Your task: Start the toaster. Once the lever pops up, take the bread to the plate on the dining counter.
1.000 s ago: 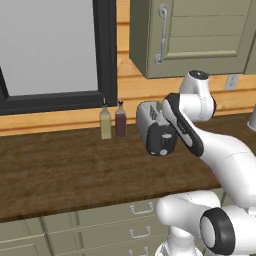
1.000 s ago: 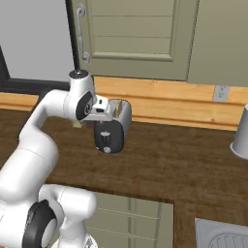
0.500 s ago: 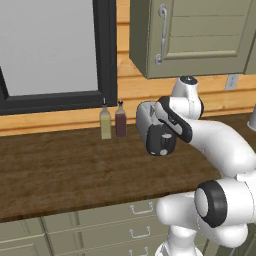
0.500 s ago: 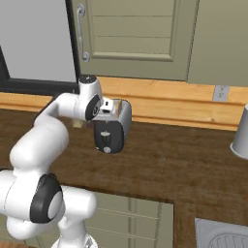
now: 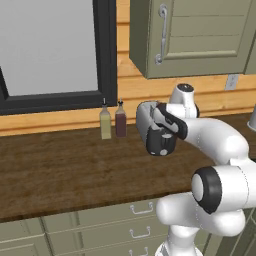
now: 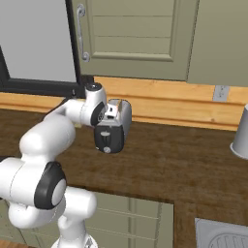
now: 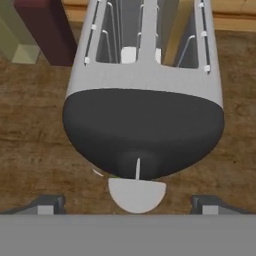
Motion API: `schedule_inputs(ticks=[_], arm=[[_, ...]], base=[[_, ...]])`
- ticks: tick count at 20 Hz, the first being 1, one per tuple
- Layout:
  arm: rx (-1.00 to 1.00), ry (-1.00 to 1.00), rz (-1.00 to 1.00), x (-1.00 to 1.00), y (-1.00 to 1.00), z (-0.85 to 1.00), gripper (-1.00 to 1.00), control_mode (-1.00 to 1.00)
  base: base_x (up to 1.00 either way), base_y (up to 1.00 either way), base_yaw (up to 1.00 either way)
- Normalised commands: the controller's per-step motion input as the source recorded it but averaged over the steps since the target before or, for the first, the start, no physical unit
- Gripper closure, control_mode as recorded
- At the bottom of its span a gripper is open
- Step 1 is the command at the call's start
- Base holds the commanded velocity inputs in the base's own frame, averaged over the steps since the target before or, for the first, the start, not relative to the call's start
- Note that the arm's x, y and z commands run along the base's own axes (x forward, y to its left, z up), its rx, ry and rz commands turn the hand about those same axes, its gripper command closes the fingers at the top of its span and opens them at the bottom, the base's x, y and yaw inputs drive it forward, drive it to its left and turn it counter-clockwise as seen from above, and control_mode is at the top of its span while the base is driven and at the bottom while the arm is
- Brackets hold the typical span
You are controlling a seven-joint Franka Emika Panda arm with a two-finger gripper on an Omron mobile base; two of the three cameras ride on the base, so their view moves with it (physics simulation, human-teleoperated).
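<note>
left base view: the toaster [image 5: 150, 129] sits on the dark worktop [image 5: 60, 165], black end toward the robot, two bottles [image 5: 112, 120] beside it. right base view: the arm covers part of it. hand view: the lever [image 7: 137, 167] is up; fingertips [image 7: 47, 204] are spread wide; bread [image 7: 181, 37] sits in a slot.

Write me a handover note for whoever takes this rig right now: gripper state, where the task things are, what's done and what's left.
Gripper: fingertips apart at either side of the hand view, nothing between them, hovering above the toaster's black end panel.
Toaster: on the dark wooden worktop, right of the two bottles, below the cabinet.
Lever: pale grey half-round tab, high on the end panel, not touched by the fingers.
Bread: a tan edge shows in one top slot, probably the slice.
Done: arm positioned over the toaster.
Left: press the lever, wait for the pop, then carry the bread to the plate on the dining counter.
</note>
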Motion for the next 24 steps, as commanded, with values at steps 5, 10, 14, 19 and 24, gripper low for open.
schedule_inputs(ticks=[5, 10, 14, 19, 24], arm=[[0.00, 0.00, 0.00, 0.00, 0.01, -0.16, -1.00, -1.00], [0.00, 0.00, 0.00, 0.00, 0.25, -0.01, -1.00, -1.00], [-0.01, 0.00, 0.00, 0.00, 0.35, 0.00, -1.00, -1.00], [0.00, 0.00, 0.00, 0.07, -0.01, -0.03, -1.00, -1.00], [0.00, 0.00, 0.00, 0.00, -0.18, -0.17, -1.00, -1.00]], base=[[0.00, 0.00, 0.00], [0.00, 0.00, 0.00], [0.00, 0.00, 0.00], [0.00, 0.00, 0.00], [0.00, 0.00, 0.00]])
